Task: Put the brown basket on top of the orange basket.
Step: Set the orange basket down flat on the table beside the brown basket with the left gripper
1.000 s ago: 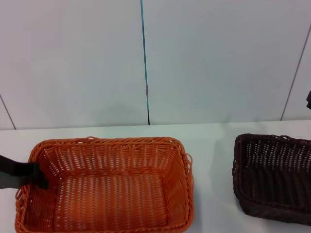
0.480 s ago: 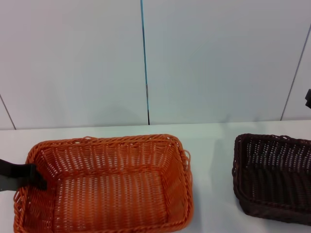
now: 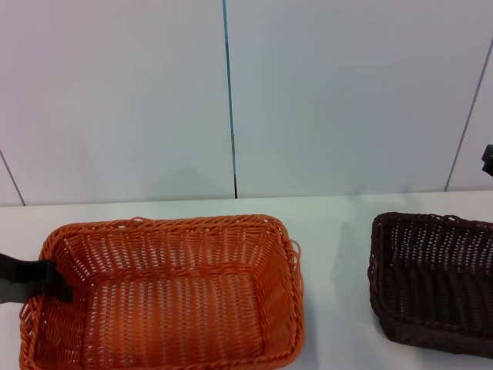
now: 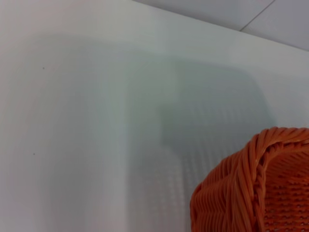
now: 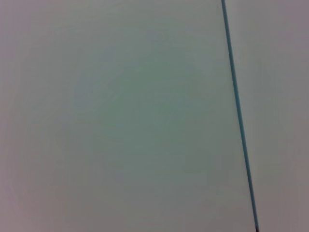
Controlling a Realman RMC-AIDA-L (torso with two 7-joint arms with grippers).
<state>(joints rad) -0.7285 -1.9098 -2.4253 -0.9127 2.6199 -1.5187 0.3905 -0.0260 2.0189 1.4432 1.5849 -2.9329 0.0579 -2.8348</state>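
The orange basket (image 3: pixel 169 224) stands at the front left of the white table, and one of its corners (image 4: pixel 241 193) shows in the left wrist view, with a shadow on the table beside it. My left gripper (image 3: pixel 55 280) reaches in from the left, and its dark fingers are clamped over the basket's left rim. The brown basket (image 3: pixel 420 331) sits apart at the right, partly cut off by the frame edge. Only a dark sliver of my right gripper (image 3: pixel 488 159) shows high at the right edge, well above the brown basket.
The white table (image 3: pixel 335 239) has a bare strip between the two baskets. A pale wall with a thin blue seam (image 3: pixel 229 100) rises just behind the table. The right wrist view shows only that wall and the seam (image 5: pixel 236 106).
The orange basket has shifted a little to the left and toward me along with the left gripper on its rim. The brown basket has not moved.
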